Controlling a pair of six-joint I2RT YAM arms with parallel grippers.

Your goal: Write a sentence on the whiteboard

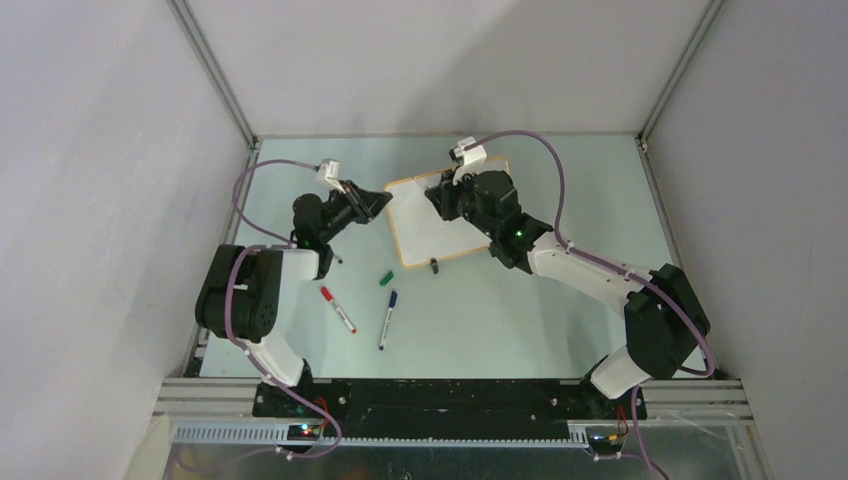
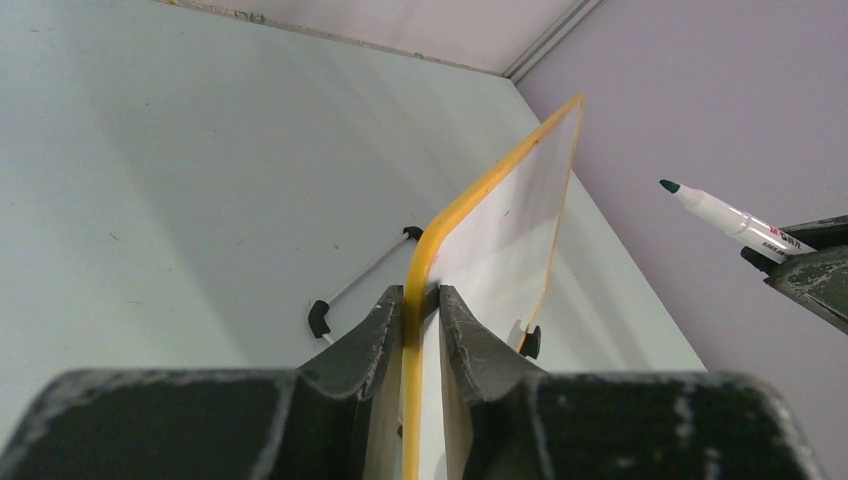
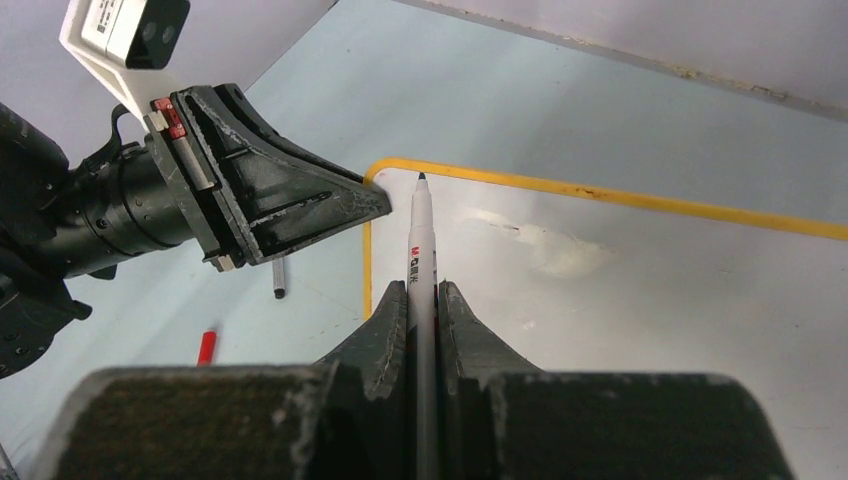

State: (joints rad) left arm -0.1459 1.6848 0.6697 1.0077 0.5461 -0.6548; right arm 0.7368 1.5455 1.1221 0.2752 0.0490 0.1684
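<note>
On a pale green table point(image 1: 560, 300), the left gripper point(image 2: 422, 300) pinches the whiteboard point(image 2: 500, 230) by its corner. The right gripper point(image 3: 423, 300) clamps a marker point(image 3: 420, 250), its tip poised near that corner. The board looks blank, so writing seems about to start: lower the tip gently, board held firm.

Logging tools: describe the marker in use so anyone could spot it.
On the table, find the whiteboard toward the back. Over it, the right gripper is shut on a white marker. Only this one is held, tip bare; the red marker and blue marker lie loose.
</note>
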